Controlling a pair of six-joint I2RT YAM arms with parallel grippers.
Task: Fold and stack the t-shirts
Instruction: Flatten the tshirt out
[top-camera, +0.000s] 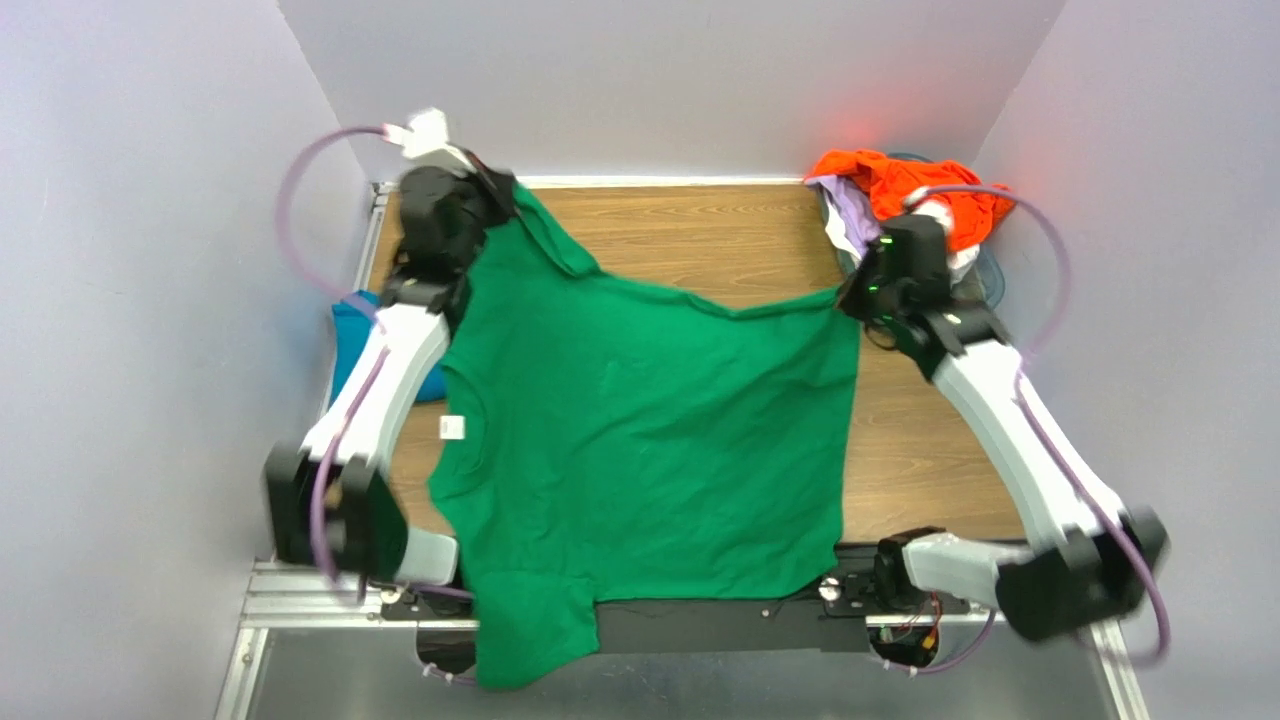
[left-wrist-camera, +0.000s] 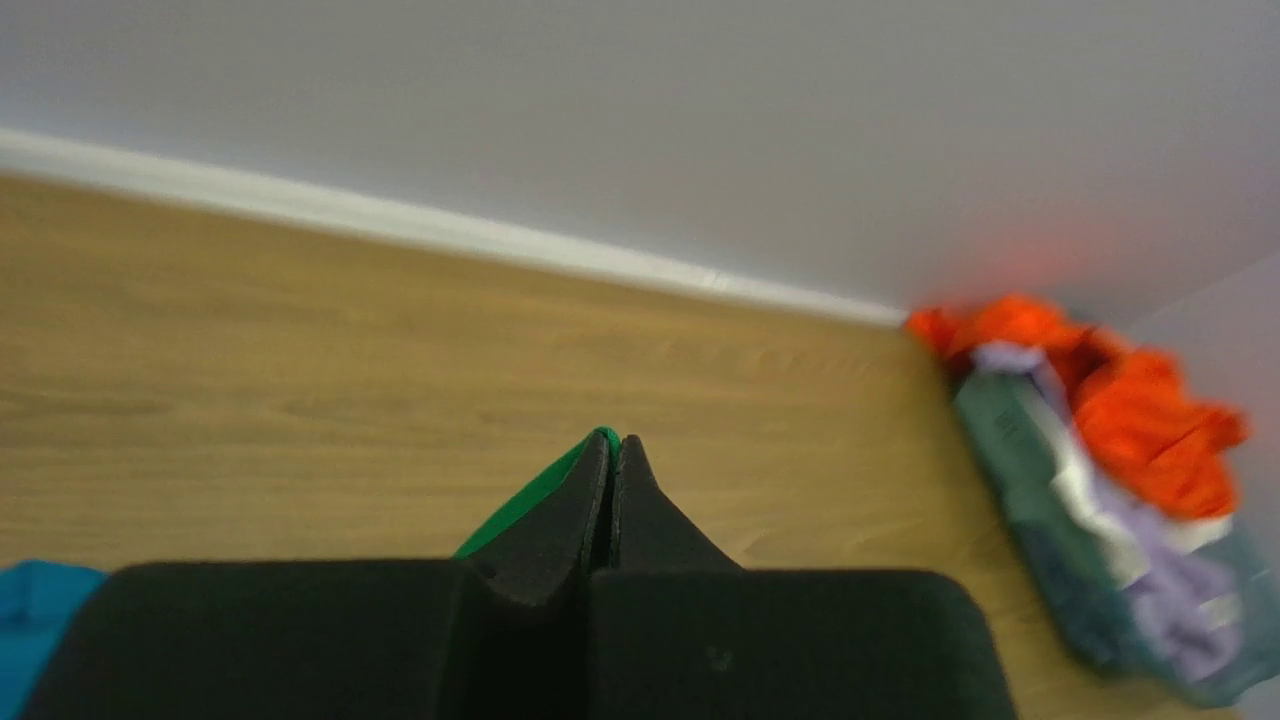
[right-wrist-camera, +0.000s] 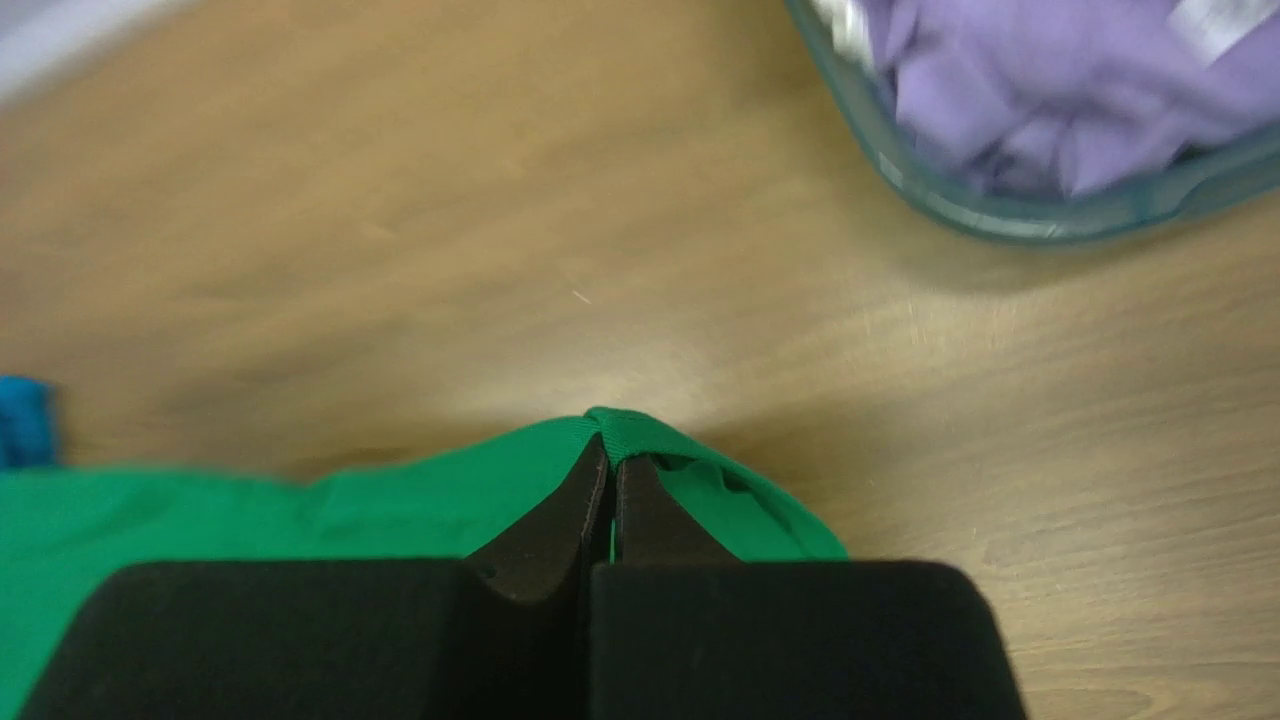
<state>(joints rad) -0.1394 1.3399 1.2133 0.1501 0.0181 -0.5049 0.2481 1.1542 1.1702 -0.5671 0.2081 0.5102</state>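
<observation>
The bright green t-shirt (top-camera: 646, 435) hangs spread over the table, stretched between both grippers, its lower part draped over the near edge. My left gripper (top-camera: 504, 195) is shut on its far left corner; a green edge (left-wrist-camera: 526, 503) shows beside the left wrist view's closed fingers (left-wrist-camera: 579, 503). My right gripper (top-camera: 857, 293) is shut on the far right corner, where green cloth (right-wrist-camera: 376, 503) bunches over the tips. A teal-blue t-shirt (top-camera: 353, 338) lies at the left edge under the left arm. Orange (top-camera: 902, 180), lavender (right-wrist-camera: 1037, 90) and white shirts sit in the basket.
The clear bluish plastic basket (right-wrist-camera: 1052, 218) stands at the far right corner, close beyond my right gripper; it also shows in the left wrist view (left-wrist-camera: 1037, 450). Grey walls enclose the wooden table (top-camera: 706, 240) on three sides.
</observation>
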